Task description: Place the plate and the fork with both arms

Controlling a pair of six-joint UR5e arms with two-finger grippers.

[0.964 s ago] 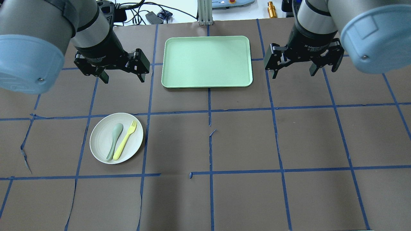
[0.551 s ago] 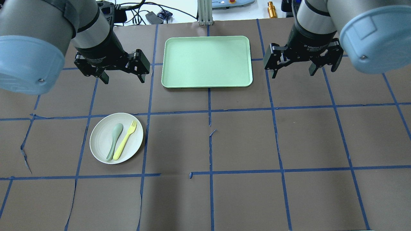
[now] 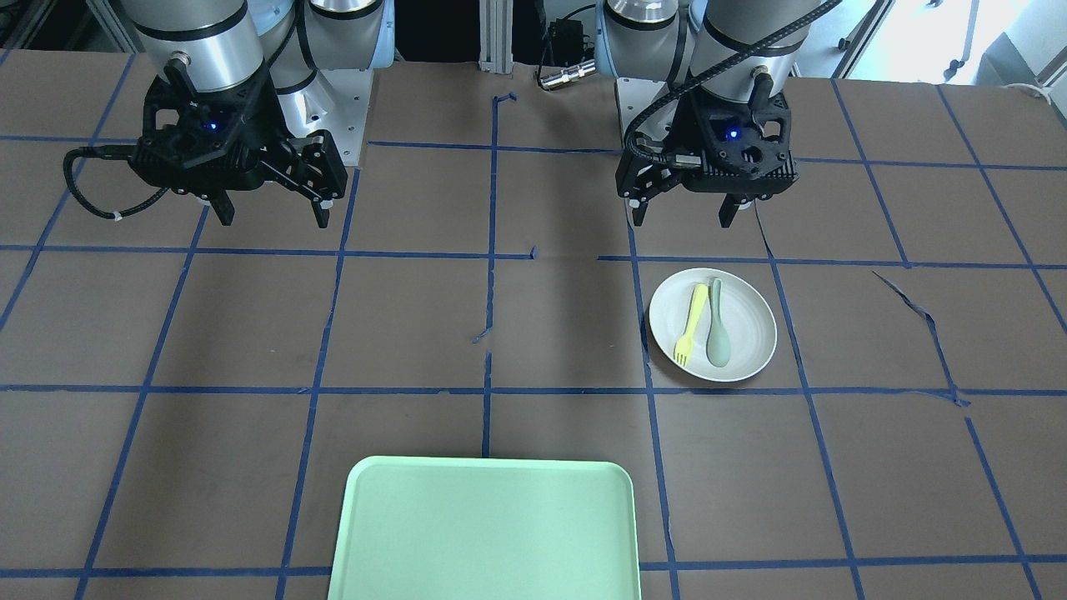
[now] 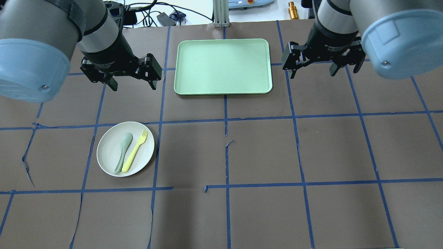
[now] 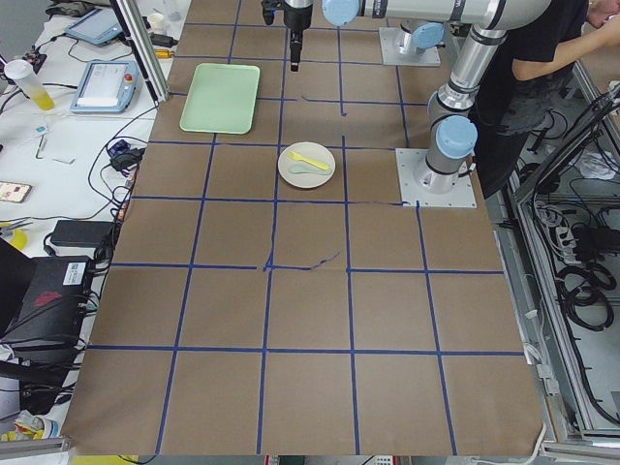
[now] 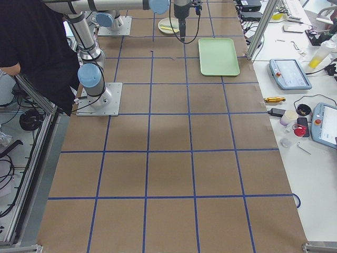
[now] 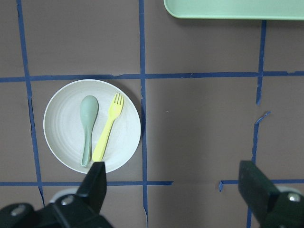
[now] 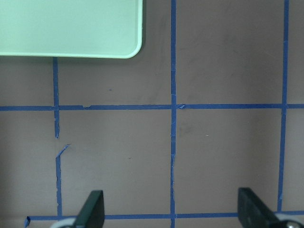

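There's the left claw (image 4: 133, 84), released, hanging at the plate's (image 4: 107, 152) twelve o'clock; fork (image 4: 135, 149) and spoon (image 4: 123, 152) lie on it. The right claw (image 4: 312, 73), released too, sits at the tray's (image 4: 223, 65) three o'clock.

Robotics lab: teach pendant (image 6: 284, 74) beside taped-grid table (image 4: 263, 152)

Non-task stuff on my table (image 4: 263, 152): it's covered in brown paper with a grid of blue tape lines (image 4: 294, 117), torn in a few spots. A mint-green rectangular plastic tray (image 4: 223, 65) lies flat at the far middle. A grey-green plastic spoon (image 4: 123, 152) sits well apart from it on my left side, bowl end pointing towards the far edge. Past that edge there's a dark power adapter (image 4: 165, 19) and a small brass-coloured cylinder (image 4: 292, 10).
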